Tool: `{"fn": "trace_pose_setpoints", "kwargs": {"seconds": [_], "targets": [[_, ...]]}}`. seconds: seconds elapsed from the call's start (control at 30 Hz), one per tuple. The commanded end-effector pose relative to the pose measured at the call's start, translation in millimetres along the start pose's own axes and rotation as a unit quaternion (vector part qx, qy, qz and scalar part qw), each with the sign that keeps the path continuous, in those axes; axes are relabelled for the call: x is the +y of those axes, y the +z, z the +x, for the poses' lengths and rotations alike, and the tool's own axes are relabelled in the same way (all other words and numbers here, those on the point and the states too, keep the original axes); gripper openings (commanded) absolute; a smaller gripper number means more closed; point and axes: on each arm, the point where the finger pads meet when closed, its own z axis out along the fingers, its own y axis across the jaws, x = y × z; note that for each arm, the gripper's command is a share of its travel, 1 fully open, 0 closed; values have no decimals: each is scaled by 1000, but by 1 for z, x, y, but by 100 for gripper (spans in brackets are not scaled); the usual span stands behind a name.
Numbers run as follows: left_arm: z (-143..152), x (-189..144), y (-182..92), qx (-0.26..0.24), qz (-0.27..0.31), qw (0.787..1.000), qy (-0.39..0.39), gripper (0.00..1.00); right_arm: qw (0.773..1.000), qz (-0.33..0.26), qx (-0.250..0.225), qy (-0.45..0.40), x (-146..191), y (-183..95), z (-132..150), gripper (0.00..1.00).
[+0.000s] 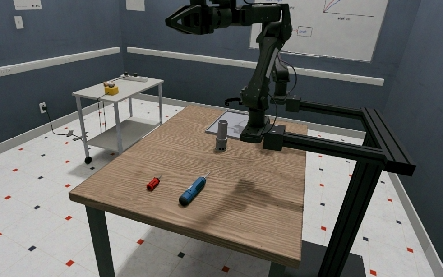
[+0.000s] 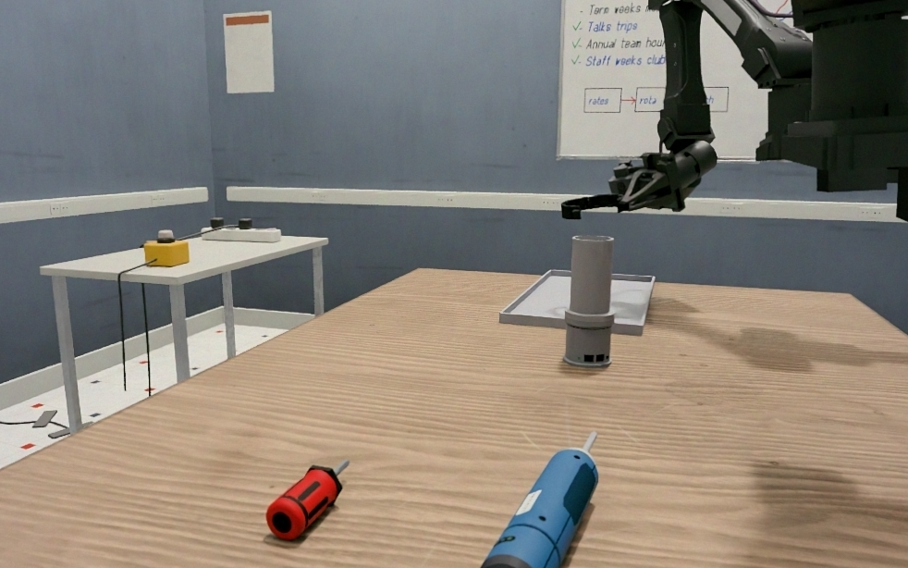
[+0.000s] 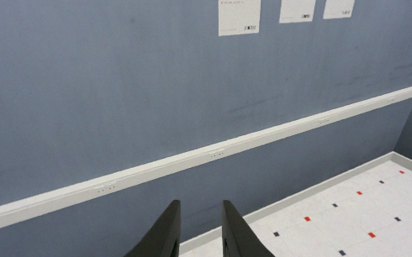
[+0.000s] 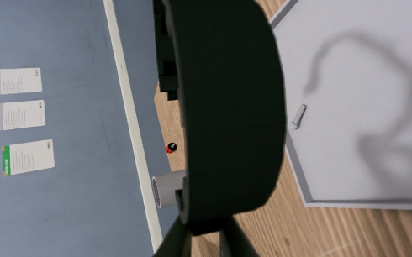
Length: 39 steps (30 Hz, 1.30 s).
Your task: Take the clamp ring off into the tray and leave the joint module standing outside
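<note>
Nearest, at the lower middle of the frame, a blue electric screwdriver (image 1: 193, 190) (image 2: 546, 511) lies beside a red screwdriver (image 1: 153, 184) (image 2: 304, 502). Beyond them the joint module (image 1: 220, 144) (image 2: 588, 343) stands upright outside the tray, with the link tube (image 1: 222, 130) (image 2: 592, 275) (image 4: 168, 191) rising from it.

High in the top view, the left gripper (image 1: 167, 22) (image 3: 201, 210) points away from the work, fingers slightly parted, nothing between them. The right gripper (image 1: 241, 99) (image 2: 619, 205) (image 4: 205, 217) is clenched on the black clamp ring (image 1: 232, 100) (image 2: 570, 209) (image 4: 234, 105), which sticks out from its fingertips, off the tube and up in the air. That hand is plainly the nearer to the tray, so I'd judge the ring needs only a little centring over the walls, then lowering and release; swinging towards the tube could knock the loose module.

Farthest on the table, the tray (image 1: 216, 134) (image 2: 532, 321) (image 4: 368, 205) lies behind the module, a small screw (image 4: 299, 117) inside and the ring's curved shadow across its bottom.
</note>
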Motion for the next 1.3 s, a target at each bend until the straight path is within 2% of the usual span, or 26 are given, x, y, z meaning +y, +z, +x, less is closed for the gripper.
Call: {"fn": "trace_pose_setpoints", "kwargs": {"seconds": [0.0,0.9,1.07,1.1,1.27], "targets": [[-24,4,-7,-36,-9,999,-6,20,999,-14,-15,-25,0,3,-12,6],[-24,4,-7,-36,-9,999,-6,20,1000,-17,-12,-16,-21,15,-5,6],[-24,4,-7,-36,-9,999,-6,20,1000,-15,-14,-23,-25,15,-10,6],[-24,4,-7,-36,-9,999,-6,20,1000,-18,-11,-13,-24,16,-3,6],[-24,4,-7,-36,-9,999,-6,20,1000,-16,-14,-17,-32,18,-9,6]]}}
